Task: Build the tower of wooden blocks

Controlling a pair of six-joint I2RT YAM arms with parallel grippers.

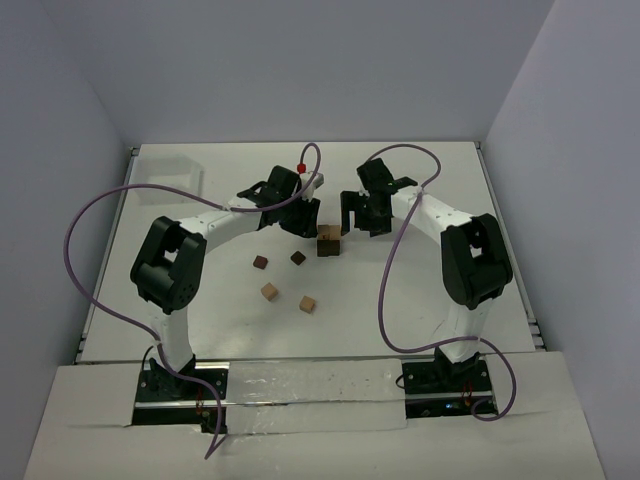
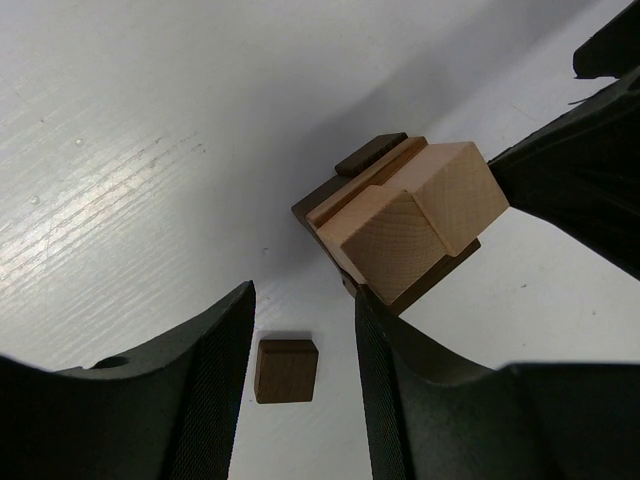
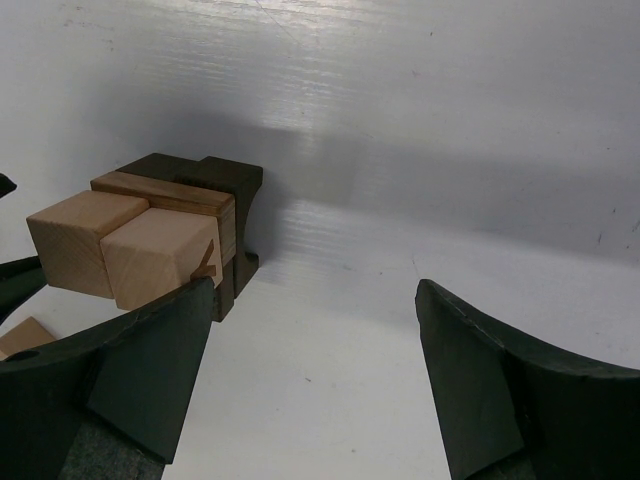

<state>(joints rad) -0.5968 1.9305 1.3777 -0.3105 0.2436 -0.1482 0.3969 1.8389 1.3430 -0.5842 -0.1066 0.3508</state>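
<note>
The tower [image 1: 328, 240] is a small stack of dark brown and tan cubes at the middle of the table. It also shows in the left wrist view [image 2: 400, 225] and the right wrist view [image 3: 150, 240], with two tan cubes on top. My left gripper [image 1: 300, 222] is open and empty just left of the tower. Seen between its jaws [image 2: 300, 380], a loose dark brown block [image 2: 286, 370] lies on the table. My right gripper [image 1: 358, 215] is open and empty just right of the tower, its jaws [image 3: 315, 380] spread wide.
Loose blocks lie in front of the tower: two dark brown ones [image 1: 260, 262] [image 1: 298, 257] and two tan ones [image 1: 269, 291] [image 1: 308, 303]. A clear plastic container [image 1: 165, 172] sits at the far left corner. Purple cables loop over both arms.
</note>
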